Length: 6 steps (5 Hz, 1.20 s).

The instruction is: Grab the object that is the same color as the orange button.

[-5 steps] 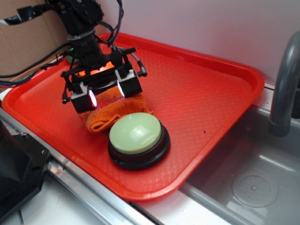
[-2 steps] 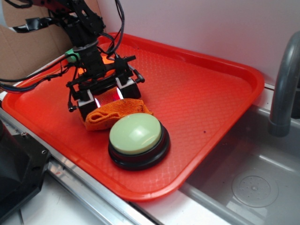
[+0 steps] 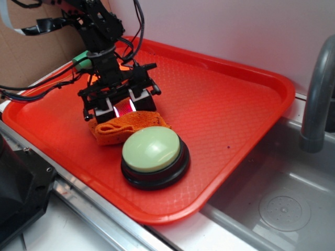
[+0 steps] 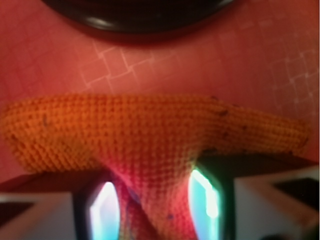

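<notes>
My jaws (image 3: 121, 107) are clamped on the one orange knitted cloth (image 3: 125, 125), a bunched fold of it pinched between both pads (image 4: 205, 197). The rest of it lies just in front of me on the one red tray (image 3: 230, 104). One pale green button (image 3: 153, 149) sits just past it, not touching the cloth.

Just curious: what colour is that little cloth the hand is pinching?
Orange knit with a few darker flecks; the cloth shows best in the wrist view.

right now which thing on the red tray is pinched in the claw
The orange knitted cloth: a fold of it is bunched between the claw fingers. The pale green button sits beside it, untouched.
</notes>
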Each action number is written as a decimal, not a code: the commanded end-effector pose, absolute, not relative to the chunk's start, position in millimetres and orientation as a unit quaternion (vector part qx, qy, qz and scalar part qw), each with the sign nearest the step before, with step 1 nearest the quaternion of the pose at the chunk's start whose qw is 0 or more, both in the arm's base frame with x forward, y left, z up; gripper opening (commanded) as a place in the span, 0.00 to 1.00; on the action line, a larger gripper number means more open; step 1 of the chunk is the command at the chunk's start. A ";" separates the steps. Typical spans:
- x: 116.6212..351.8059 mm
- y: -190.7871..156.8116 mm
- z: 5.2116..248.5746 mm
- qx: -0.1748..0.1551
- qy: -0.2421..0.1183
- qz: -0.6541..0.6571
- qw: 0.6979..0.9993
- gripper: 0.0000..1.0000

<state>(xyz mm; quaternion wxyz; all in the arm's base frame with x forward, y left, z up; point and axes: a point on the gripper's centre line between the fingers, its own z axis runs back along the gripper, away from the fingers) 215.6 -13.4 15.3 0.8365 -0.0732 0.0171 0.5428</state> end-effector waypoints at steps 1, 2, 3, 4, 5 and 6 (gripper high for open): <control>222.4 -8.1 20.3 -0.060 -0.021 0.525 0.849 0.00; 221.8 -7.2 29.7 -0.045 -0.038 0.494 0.868 0.00; 220.7 -1.4 55.4 -0.029 -0.057 0.427 0.902 0.00; 213.8 8.1 90.1 -0.015 -0.103 0.341 0.934 0.00; 209.8 12.9 126.6 0.008 -0.098 0.260 0.961 0.00; 206.8 14.0 153.4 0.009 -0.104 0.193 0.976 0.00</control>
